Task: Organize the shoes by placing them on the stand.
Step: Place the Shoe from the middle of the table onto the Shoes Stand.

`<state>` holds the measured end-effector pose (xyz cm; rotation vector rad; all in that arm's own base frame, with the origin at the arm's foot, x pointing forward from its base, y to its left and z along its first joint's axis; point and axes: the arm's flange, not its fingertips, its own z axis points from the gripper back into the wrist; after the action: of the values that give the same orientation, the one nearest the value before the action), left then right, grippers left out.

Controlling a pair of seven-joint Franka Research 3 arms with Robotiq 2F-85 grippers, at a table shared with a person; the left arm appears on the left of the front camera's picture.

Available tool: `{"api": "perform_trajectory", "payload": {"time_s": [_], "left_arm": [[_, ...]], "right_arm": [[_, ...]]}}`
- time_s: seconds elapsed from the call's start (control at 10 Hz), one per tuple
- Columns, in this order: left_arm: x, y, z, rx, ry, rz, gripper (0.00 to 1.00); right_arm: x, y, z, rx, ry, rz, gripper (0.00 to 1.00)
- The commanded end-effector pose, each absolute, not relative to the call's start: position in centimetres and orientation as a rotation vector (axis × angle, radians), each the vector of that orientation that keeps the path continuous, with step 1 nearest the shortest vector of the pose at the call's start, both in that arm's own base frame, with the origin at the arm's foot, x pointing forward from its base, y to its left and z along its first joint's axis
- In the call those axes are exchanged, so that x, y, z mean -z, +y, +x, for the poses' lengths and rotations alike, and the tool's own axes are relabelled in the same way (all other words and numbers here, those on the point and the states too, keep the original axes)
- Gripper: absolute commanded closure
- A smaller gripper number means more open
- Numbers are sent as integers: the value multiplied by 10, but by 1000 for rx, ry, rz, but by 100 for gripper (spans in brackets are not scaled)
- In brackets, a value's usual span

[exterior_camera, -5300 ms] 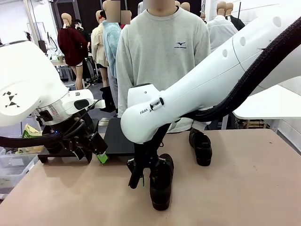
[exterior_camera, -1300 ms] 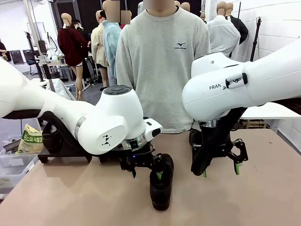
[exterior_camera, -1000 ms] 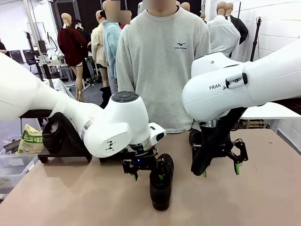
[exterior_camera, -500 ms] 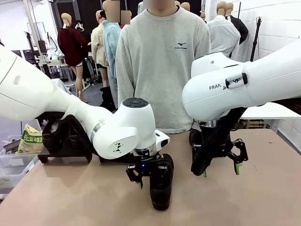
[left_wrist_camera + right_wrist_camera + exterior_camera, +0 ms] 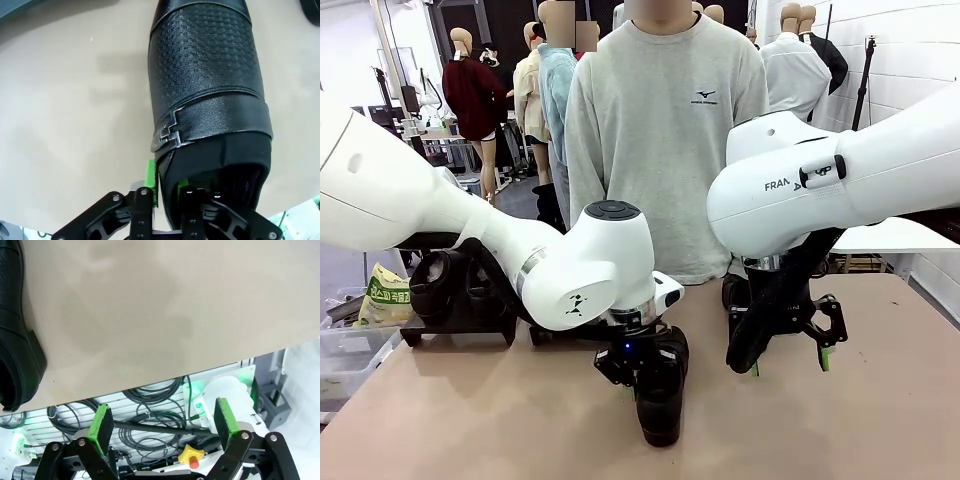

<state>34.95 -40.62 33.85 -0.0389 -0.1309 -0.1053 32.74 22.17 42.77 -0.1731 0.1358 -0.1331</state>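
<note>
A black buckled shoe (image 5: 660,395) stands on its thick sole at the middle of the table (image 5: 840,430), toe away from the robot. The left wrist view shows its embossed upper, a strap with a metal buckle (image 5: 169,135) and an open collar (image 5: 205,85). The left gripper (image 5: 632,365) pinches the collar's side wall just behind the buckle, one green pad (image 5: 151,182) against the outside and the other inside the opening, jaws drawn nearly together on it (image 5: 167,187). The upper looks soft and faintly glossy, so it may slip or fold. The sole appears stiff and probably carries most of the weight, so the toe is likely to sag when the shoe hangs from the collar. The firm rim near the heel looks the surest hold. A second shoe (image 5: 730,290) sits farther back, partly behind the right gripper (image 5: 788,352), which hangs empty above the table with jaws spread wide (image 5: 162,422), that shoe (image 5: 15,325) off to its side. At the far left corner a low black stand (image 5: 460,325) already holds two dark shoes (image 5: 435,285). A person in a grey sweatshirt (image 5: 665,130) stands at the far side of the table.
</note>
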Motion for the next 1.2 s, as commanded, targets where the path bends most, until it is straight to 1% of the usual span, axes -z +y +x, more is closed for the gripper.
{"api": "perform_trajectory", "payload": {"time_s": [0.0, 0.2, 0.3, 0.4, 0.5, 0.6, 0.7, 0.8, 0.9, 1.0, 1.1], "left_arm": [[-341, -404, 347, 75, -106, -25, 100], [-344, -403, 346, 78, -86, -17, 100], [-353, -401, 342, 80, -45, -18, 100], [-373, -392, 332, 82, -11, -75, 100], [-404, -375, 319, 76, -26, -140, 100], [-431, -355, 313, 60, -89, -176, 100], [-453, -332, 312, 33, -163, -213, 100], [-472, -309, 316, 53, -254, -231, 100], [-487, -284, 326, 26, -340, -232, 100], [-500, -257, 342, -10, -447, -201, 100], [-507, -235, 357, -49, -523, -158, 100]], "right_arm": [[-429, 223, 329, 142, 141, -190, 0], [-429, 223, 329, 142, 141, -190, 0], [-429, 223, 329, 142, 141, -190, 0], [-429, 223, 329, 142, 141, -190, 0], [-429, 223, 329, 142, 141, -190, 0], [-429, 223, 329, 142, 141, -190, 0], [-429, 223, 329, 142, 141, -190, 0], [-429, 223, 329, 142, 141, -190, 0], [-429, 223, 329, 142, 141, -190, 0], [-429, 223, 329, 142, 141, -190, 0], [-429, 223, 329, 142, 141, -190, 0]]}}
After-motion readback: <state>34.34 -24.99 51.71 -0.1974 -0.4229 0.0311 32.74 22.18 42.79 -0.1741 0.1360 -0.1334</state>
